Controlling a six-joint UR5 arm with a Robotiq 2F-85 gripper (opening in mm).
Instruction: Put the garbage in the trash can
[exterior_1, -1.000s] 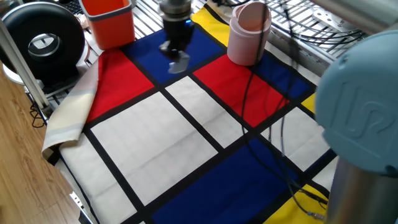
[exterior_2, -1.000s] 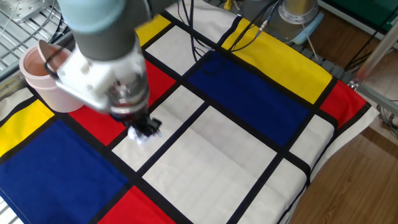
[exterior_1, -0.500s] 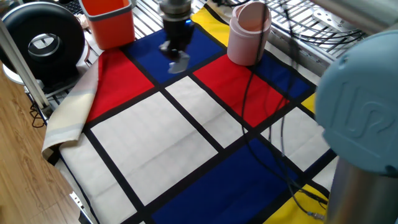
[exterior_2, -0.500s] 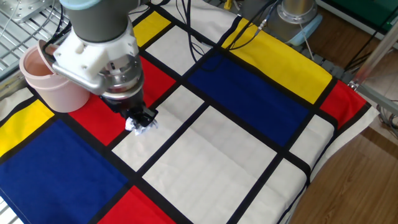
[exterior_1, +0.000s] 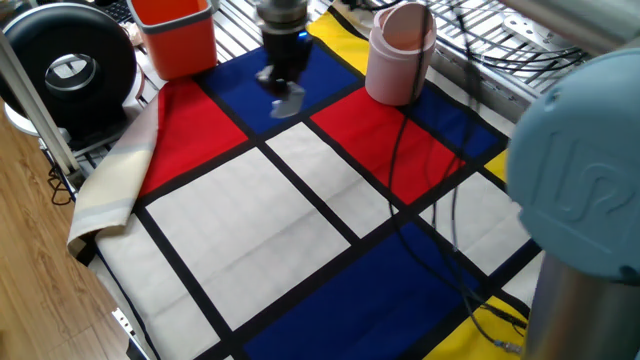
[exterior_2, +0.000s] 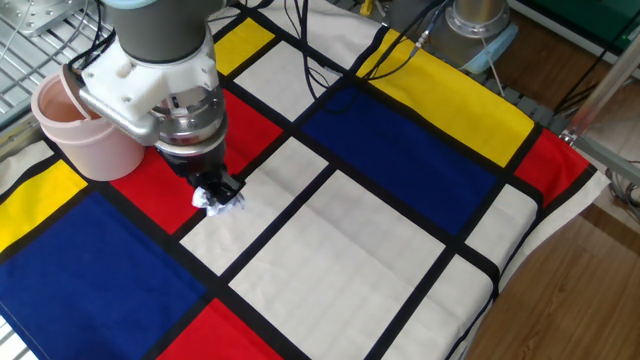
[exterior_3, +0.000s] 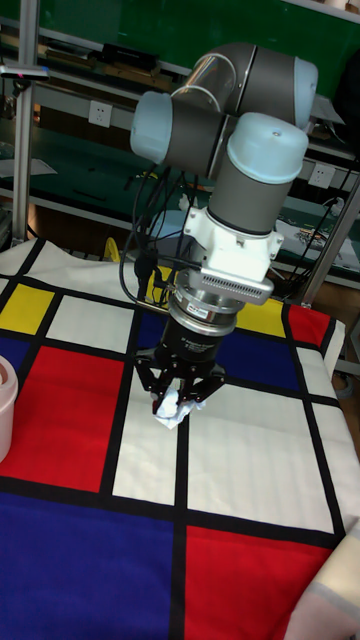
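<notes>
Look at your hand (exterior_3: 176, 405). Its two fingers point down and are closed around the paper (exterior_3: 170, 407). The paper is a small white wad. It sits right between the fingertips and sticks out a little below them. You can see it best in the tall fixed view. In the other fixed view the paper (exterior_2: 219, 199) peeks out under the hand (exterior_2: 217, 192) in the same way. In one fixed view the hand (exterior_1: 285, 95) is blurry, and a pale lump shows at its tip.

The hand and paper are well above the cloth (exterior_2: 330, 250) on the table. The cloth has big red, blue, yellow and white squares with black lines. The paper is over the spot where a white square meets a red one, close to a black line. The paper does not touch the cloth.

The pink bin (exterior_2: 80, 125) stands near the far edge of the cloth. It is near the hand but not touching it. Its lid (exterior_1: 403, 25) is tipped, so you can see into the top. An orange bin (exterior_1: 176, 33) stands at another corner, well away from the pink one.
</notes>
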